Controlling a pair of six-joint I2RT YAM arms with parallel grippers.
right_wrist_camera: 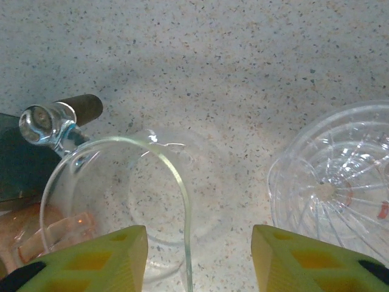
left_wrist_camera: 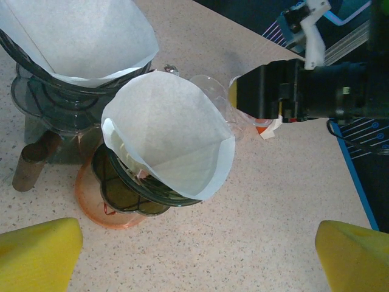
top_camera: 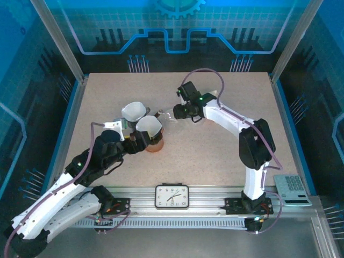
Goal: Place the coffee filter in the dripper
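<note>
On the speckled table (top_camera: 226,156), in the top view, the white paper cone filter (top_camera: 149,126) sits in the dark glass dripper (top_camera: 156,144) near the middle. The left gripper (top_camera: 137,141) is just beside it and the right gripper (top_camera: 181,112) is near on the other side. A second white filter (top_camera: 134,110) stands behind.

In the left wrist view, the filter leans to one side in the dripper, which stands on an orange base (left_wrist_camera: 91,210), and the paper rim stands high over the glass. The yellow fingers (left_wrist_camera: 39,250) are wide apart and hold nothing. I judge the filter as placed but loose. If a finger brushes the paper, the filter can tip out.

In the right wrist view, the right fingers (right_wrist_camera: 91,258) are apart too. The rim of a clear glass cup (right_wrist_camera: 159,204) passes between them, with no clamping that I can see. A ribbed clear dripper (right_wrist_camera: 340,182) lies beside. If this arm swings sideways, it may push the cup into the orange base and shake the filter.
</note>
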